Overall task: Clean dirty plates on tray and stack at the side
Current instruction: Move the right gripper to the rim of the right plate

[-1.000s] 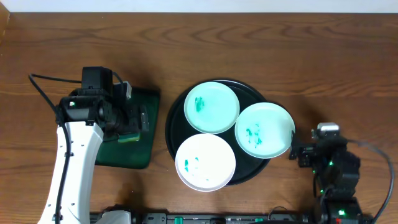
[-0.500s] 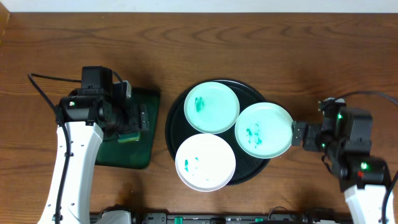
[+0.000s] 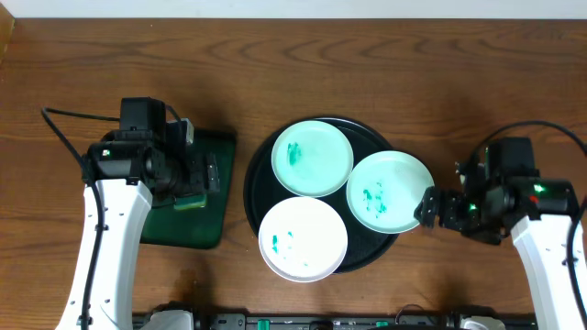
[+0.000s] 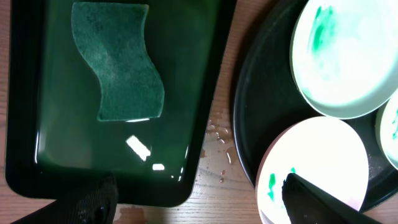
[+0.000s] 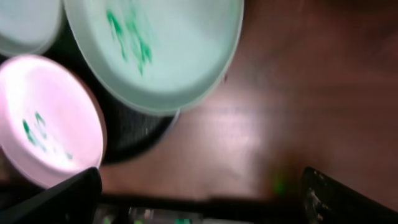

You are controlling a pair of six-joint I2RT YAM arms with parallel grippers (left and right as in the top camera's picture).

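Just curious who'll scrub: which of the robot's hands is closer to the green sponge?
Left. The left hand hovers over the small green tray holding the sponge; the right hand is far off, past the black tray's other side.

Right wrist view blurred; greenish plate (image 5: 155, 50) cut off at top (pinkish plate (image 5: 56, 118) at left).

Your wood-grain tabletop (image 3: 367, 64) carries a round black tray (image 3: 255, 183) between your pincers, its rim close to the right pincer (image 3: 429, 209). A dark green rectangular tray (image 3: 197, 229) lies beneath the left pincer (image 3: 206, 176), and droplets (image 4: 217, 134) sit between the trays.
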